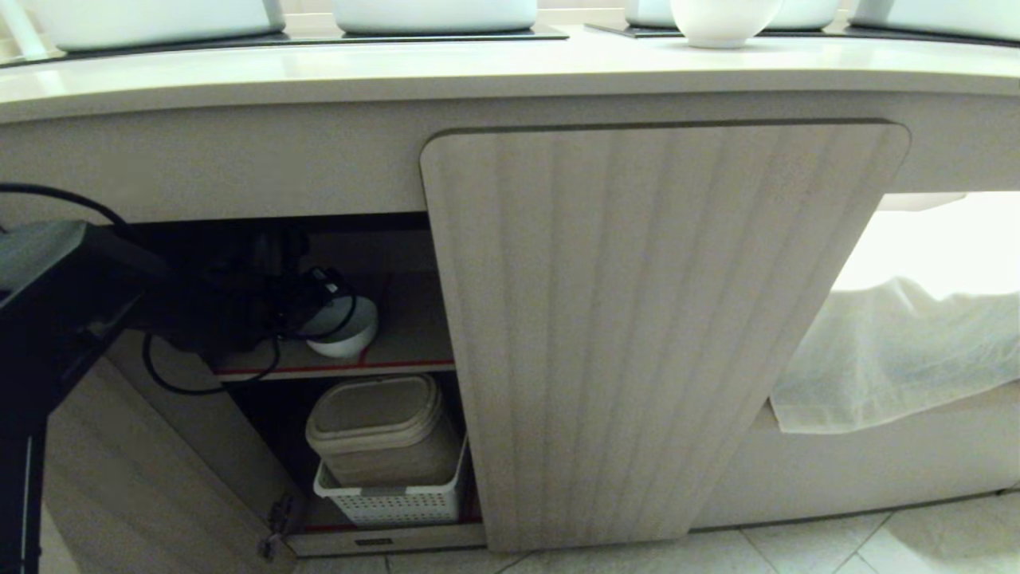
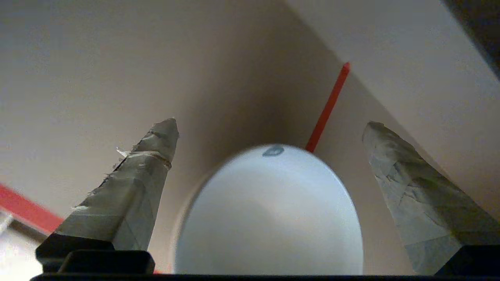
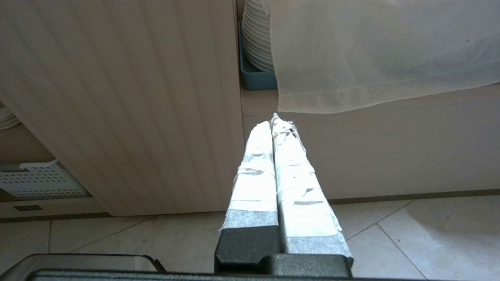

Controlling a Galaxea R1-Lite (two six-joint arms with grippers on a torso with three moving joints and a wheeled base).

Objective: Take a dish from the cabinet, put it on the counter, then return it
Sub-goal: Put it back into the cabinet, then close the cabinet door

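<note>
The left hand [image 2: 269, 128] reaches into the open left bay of the cabinet [image 1: 661, 319], its taped fingers [image 2: 133, 187] spread wide apart. The bowl [image 2: 269, 214] sits between them on the upper shelf [image 1: 406, 327], near the shelf's red-lined front edge. In the left wrist view neither finger touches the bowl's wall, and a small dark dot shows on its far side. From the head view the bowl [image 1: 344, 328] is partly hidden behind the dark left arm and its cables.

Below the shelf, on the cabinet floor, a beige lidded bin [image 1: 381, 430] stands in a white perforated basket [image 1: 390, 498]. The middle ribbed door is shut.

On the tabletop [image 1: 319, 72] above, close to its front edge, stands another white bowl [image 1: 721, 24], with pale basins on dark mats beside it.

The right hand [image 3: 275, 125] hangs low over the tiled floor [image 3: 390, 242] in front of the cabinet, its taped fingers pressed together with nothing between them. Ahead of it a white cloth [image 3: 375, 54] drapes over the right bay, and a stack of plates [image 3: 256, 35] in a blue tray shows beside the cloth.
</note>
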